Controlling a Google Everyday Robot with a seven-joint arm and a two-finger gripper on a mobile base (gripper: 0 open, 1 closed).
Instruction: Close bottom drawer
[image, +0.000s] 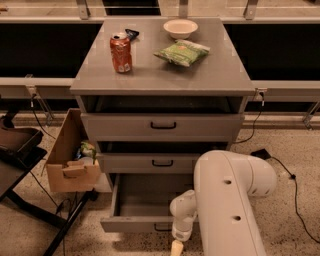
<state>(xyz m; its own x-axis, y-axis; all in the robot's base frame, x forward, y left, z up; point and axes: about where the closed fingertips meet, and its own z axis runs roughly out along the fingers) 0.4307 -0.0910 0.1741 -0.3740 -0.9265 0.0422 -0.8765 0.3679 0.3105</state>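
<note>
The bottom drawer (137, 202) of the grey cabinet (162, 75) is pulled out, a plain grey tray with a flat front and a small black handle (162, 227) at its lower edge. My white arm (227, 200) reaches down in front of it on the right. The gripper (176, 247) hangs at the bottom edge of the view, just below the drawer's front near the handle. Only its pale tip shows.
The middle drawer (150, 162) and top drawer (162, 126) stand slightly out. A red can (121, 52), a green bag (181, 52) and a white bowl (180, 27) sit on top. A cardboard box (70, 160) stands left of the cabinet. A black cable (285, 170) lies right.
</note>
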